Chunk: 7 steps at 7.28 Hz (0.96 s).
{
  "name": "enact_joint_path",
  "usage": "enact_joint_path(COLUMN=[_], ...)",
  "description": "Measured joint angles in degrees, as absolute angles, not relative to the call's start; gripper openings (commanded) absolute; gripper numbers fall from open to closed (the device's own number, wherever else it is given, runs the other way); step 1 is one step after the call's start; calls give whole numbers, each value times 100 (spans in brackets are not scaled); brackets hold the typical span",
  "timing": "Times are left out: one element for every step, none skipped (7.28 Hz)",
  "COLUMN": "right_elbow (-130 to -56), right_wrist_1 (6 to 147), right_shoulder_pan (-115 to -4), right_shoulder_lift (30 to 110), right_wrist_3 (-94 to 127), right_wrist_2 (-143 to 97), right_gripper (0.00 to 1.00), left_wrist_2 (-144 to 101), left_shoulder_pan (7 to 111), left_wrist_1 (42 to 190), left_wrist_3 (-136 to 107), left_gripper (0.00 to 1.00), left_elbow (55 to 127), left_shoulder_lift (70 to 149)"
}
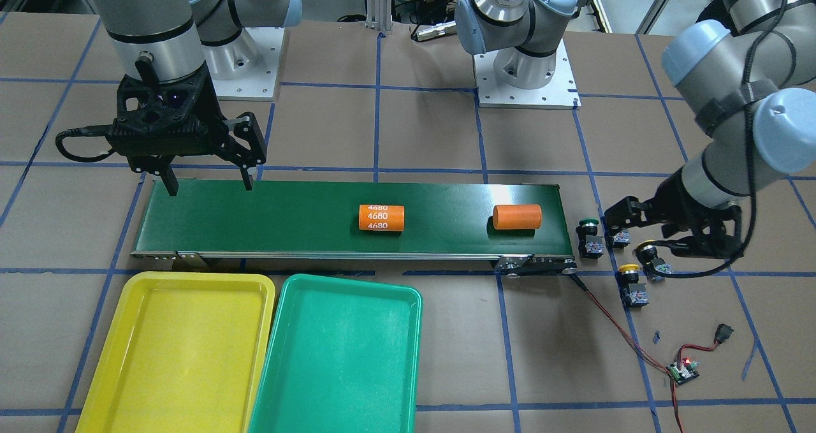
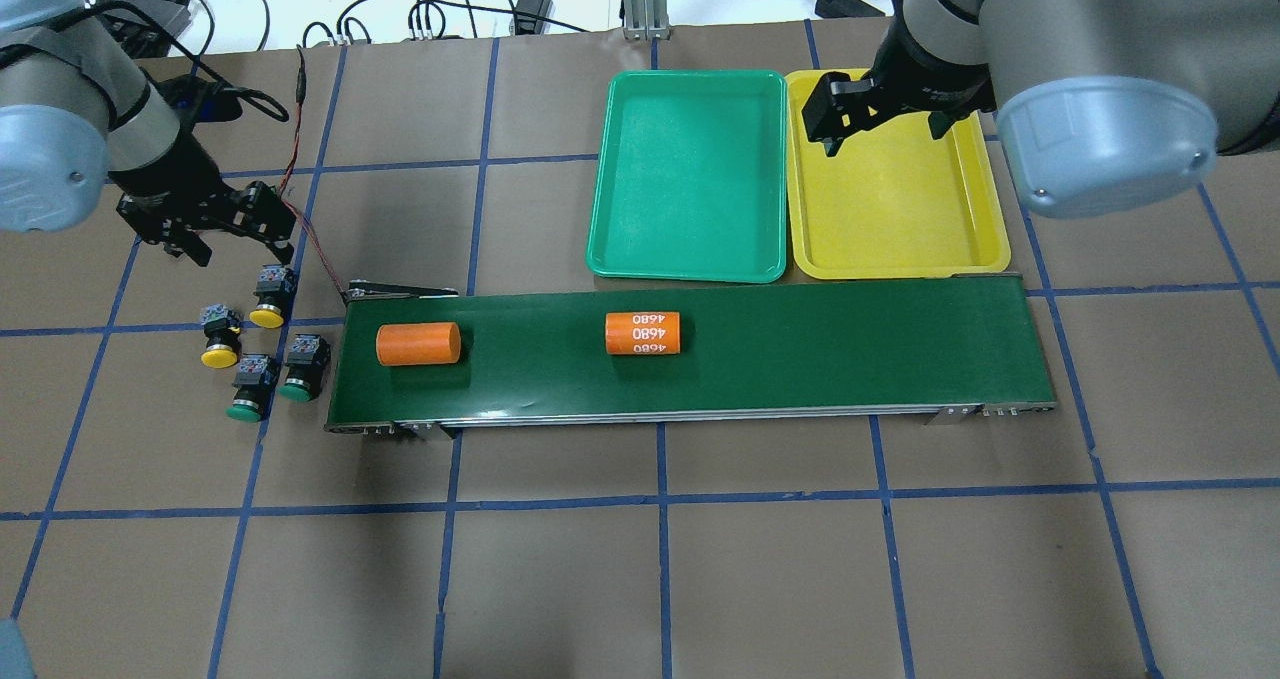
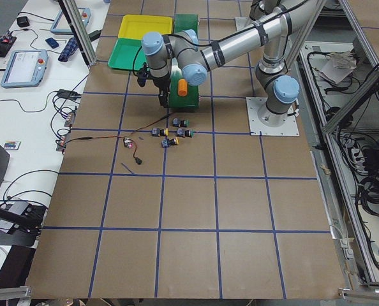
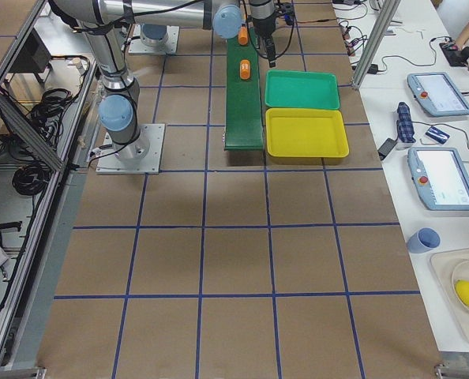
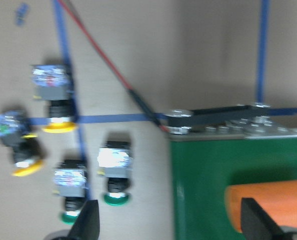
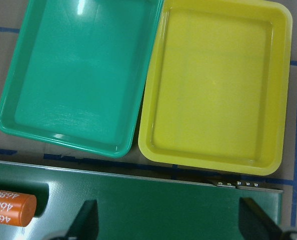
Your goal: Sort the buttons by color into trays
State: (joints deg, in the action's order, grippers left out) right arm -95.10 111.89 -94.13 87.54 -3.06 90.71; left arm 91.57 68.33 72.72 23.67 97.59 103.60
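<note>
Four buttons lie on the table just off the belt's end. The two yellow-capped ones (image 2: pixel 268 299) (image 2: pixel 218 339) and the two green-capped ones (image 2: pixel 250 387) (image 2: pixel 300 367) also show in the left wrist view (image 5: pixel 53 97) (image 5: pixel 114 170). My left gripper (image 2: pixel 238 247) hovers open and empty just beyond them; in the front view (image 1: pixel 645 234) it covers part of one green button. My right gripper (image 2: pixel 882 124) is open and empty above the far belt end, beside the yellow tray (image 2: pixel 890 209). The green tray (image 2: pixel 690 174) lies next to it. Both trays are empty (image 6: pixel 218 85) (image 6: pixel 78 75).
A long dark-green conveyor belt (image 2: pixel 800 349) carries a plain orange cylinder (image 2: pixel 418 344) and one marked 4680 (image 2: pixel 643 333). A red-black wire runs from the belt end to a small circuit board (image 1: pixel 682 372) near the buttons.
</note>
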Motion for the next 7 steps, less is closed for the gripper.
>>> enact_joint_path(right_elbow=[-9510, -9510, -9510, -9510, -9510, -9510, -9510], right_wrist_1=[11190, 11194, 11195, 11191, 11189, 11189, 11189], right_shoulder_pan=[-9413, -9413, -9413, -9413, -9413, -9413, -9413], right_shoulder_lift=[8754, 8754, 8754, 8754, 8754, 8754, 8754], right_wrist_3=[-302, -300, -301, -303, -303, -305, -307], right_wrist_2=[9071, 9071, 9071, 9072, 9076, 9078, 9079], right_gripper=[100, 100, 100, 100, 100, 100, 100], left_wrist_2=[9198, 9203, 9197, 9190, 9186, 9183, 9172], left_shoulder_pan=[6456, 6122, 5887, 5785, 5751, 5743, 5750], left_wrist_1=[6894, 6569, 6267, 6065, 5972, 5931, 5909], left_wrist_3=[2790, 3145, 3327, 3348, 3263, 3167, 3107], left_gripper=[100, 100, 87, 86, 85, 85, 85], left_elbow=[9796, 9853, 9899, 9935, 9978, 10024, 10059], left_shoulder_lift=[10498, 10704, 10935, 11121, 11249, 11331, 11387])
